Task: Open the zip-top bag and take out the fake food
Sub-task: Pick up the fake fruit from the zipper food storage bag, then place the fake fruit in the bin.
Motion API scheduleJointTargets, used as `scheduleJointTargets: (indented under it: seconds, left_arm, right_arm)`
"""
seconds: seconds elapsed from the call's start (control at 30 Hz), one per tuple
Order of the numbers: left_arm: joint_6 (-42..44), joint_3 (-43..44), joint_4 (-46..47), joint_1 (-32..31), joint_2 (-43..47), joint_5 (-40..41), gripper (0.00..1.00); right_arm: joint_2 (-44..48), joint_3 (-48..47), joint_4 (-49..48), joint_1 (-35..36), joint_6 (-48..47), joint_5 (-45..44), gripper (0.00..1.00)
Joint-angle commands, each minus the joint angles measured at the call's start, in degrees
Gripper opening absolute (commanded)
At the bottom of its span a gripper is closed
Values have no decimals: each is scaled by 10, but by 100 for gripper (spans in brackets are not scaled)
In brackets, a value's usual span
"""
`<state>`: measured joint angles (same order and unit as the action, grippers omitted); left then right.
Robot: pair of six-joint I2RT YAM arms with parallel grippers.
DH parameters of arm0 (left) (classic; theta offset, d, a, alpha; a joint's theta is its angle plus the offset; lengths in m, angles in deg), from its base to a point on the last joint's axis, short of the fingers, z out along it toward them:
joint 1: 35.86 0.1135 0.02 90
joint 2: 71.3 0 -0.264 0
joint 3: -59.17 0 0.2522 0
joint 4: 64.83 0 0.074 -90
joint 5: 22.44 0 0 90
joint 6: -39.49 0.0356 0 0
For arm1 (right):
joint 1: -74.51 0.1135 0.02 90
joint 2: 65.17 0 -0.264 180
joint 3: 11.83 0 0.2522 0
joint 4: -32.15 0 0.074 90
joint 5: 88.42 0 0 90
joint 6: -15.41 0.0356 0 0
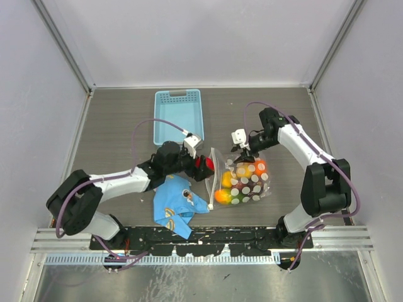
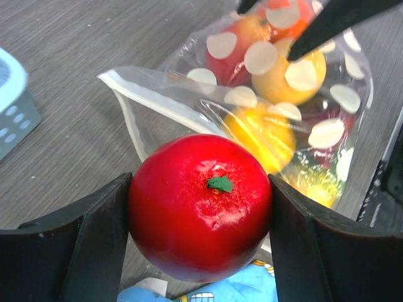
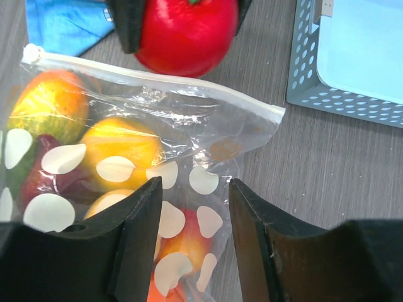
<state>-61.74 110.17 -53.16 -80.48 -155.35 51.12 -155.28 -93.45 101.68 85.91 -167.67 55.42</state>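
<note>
A: Which step is in hand?

B: Removal is judged to be under way. A red fruit (image 2: pixel 200 207) is pinched between the fingers of the left hand (image 2: pixel 201 214), just outside the mouth of the zip-top bag (image 1: pixel 242 182). That mouth is seen gaping in the left wrist view. The rest of the fake food (image 3: pixel 119 148) is seen inside the bag, which lies on the worktop (image 1: pixel 113 126) between the two arms.

A: And the right hand (image 3: pixel 195 189)?

B: It is held spread over the far end of the bag. Whether the film is touched cannot be told.

A: What is called for next?

B: The fruit would need to be carried clear and released, perhaps into the light blue basket (image 1: pixel 178 116), though no place is named by the task. The mouth would then have to be re-entered without the film being dragged.

A: Can any writing be read?

B: None. Only white dots are seen on the bag and a cartoon print on the blue cloth (image 1: pixel 176 204).
</note>
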Motion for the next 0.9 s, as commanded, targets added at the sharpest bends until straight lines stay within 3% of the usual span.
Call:
scheduleJointTargets:
  seconds: [0.0,0.23,0.47,0.63,0.87]
  left_arm:
    - [-65,69,-157,22,41,16,17]
    - [-137,118,-212,81,73,-26,13]
    - [-167,182,-252,140,70,-46,8]
    - [-168,217,-285,177,58,12,8]
    - [-176,309,-367,187,-31,123,10]
  right_arm:
    - [22,-13,50,-11,-19,67,53]
    - [29,-53,116,-29,-7,128,57]
    - [52,-60,117,-31,107,125,58]
    - [77,-42,115,-30,199,101,59]
    - [137,38,-8,-40,317,63,63]
